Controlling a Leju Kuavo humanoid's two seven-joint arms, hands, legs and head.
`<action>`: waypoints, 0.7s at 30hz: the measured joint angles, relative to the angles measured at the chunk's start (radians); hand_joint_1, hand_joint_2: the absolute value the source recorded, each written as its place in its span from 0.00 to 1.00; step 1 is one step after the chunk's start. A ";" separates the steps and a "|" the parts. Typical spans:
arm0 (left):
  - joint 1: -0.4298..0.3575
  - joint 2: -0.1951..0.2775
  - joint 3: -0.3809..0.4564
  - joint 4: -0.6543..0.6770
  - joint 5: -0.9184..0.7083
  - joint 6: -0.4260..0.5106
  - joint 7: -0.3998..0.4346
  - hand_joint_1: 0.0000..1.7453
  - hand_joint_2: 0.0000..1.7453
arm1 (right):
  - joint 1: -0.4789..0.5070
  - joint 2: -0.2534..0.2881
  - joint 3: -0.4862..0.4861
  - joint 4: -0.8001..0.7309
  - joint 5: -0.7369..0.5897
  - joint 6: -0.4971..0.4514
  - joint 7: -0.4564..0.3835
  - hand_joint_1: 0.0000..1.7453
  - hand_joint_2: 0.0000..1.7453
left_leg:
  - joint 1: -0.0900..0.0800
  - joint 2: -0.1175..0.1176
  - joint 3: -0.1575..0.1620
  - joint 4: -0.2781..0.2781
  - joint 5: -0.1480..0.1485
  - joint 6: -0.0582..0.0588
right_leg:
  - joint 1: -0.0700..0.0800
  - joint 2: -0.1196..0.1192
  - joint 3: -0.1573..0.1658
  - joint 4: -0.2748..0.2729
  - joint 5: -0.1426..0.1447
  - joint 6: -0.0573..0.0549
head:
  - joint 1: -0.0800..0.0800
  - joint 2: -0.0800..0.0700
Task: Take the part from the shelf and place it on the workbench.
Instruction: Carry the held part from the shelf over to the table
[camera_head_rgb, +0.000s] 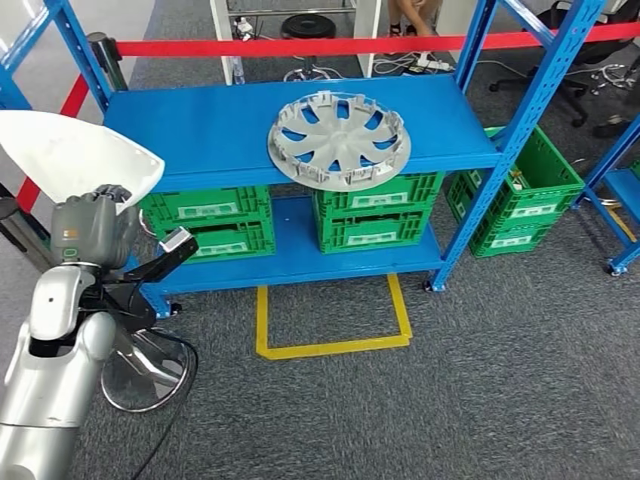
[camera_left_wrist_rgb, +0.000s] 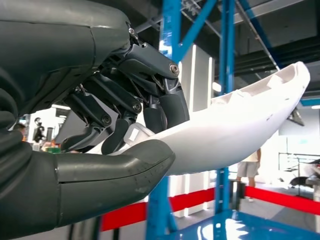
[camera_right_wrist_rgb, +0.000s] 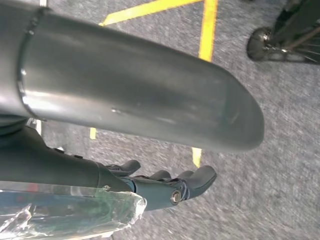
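Note:
My left hand (camera_head_rgb: 94, 228) holds a white curved shell part (camera_head_rgb: 75, 155) raised at the left, in front of the blue shelf (camera_head_rgb: 211, 130). In the left wrist view the thumb lies under the white part (camera_left_wrist_rgb: 234, 125) and the dark fingers (camera_left_wrist_rgb: 124, 105) press on its upper side. A silver wheel cover (camera_head_rgb: 340, 138) lies flat on the shelf's top board, right of centre. My right hand (camera_right_wrist_rgb: 143, 95) hangs over the grey carpet, its fingers (camera_right_wrist_rgb: 177, 182) straight and apart from the thumb, with nothing in it.
Green crates (camera_head_rgb: 211, 220) (camera_head_rgb: 373, 215) stand on the lower shelf board, another (camera_head_rgb: 521, 195) on the floor to the right. A yellow square (camera_head_rgb: 332, 347) marks the carpet. Red barrier tape (camera_head_rgb: 302, 46) runs behind the shelf. A round metal base (camera_head_rgb: 143, 370) lies by my left arm. A person (camera_left_wrist_rgb: 249, 167) stands far off.

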 joint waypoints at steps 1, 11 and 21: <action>0.001 0.000 0.002 0.000 0.002 -0.001 0.001 1.00 1.00 | 0.000 0.002 0.000 -0.001 0.000 0.000 0.001 0.00 0.00 | 0.000 0.002 -0.014 -0.001 0.013 0.007 | -0.001 0.001 -0.017 0.046 -0.047 0.003 | 0.001 0.000; 0.008 0.005 0.021 -0.001 0.006 -0.007 0.007 1.00 1.00 | -0.009 0.014 0.001 -0.019 0.000 0.004 0.004 0.00 0.00 | -0.020 0.002 -0.139 0.001 0.131 0.001 | 0.021 0.005 0.213 -0.062 -0.108 -0.036 | 0.004 0.000; 0.015 0.015 0.032 0.000 0.009 -0.011 0.012 1.00 1.00 | -0.008 0.031 0.000 -0.030 0.000 0.012 0.007 0.00 0.00 | 0.000 -0.001 -0.156 0.266 -0.043 -0.054 | 0.016 -0.007 0.091 -0.076 0.006 -0.063 | -0.008 0.000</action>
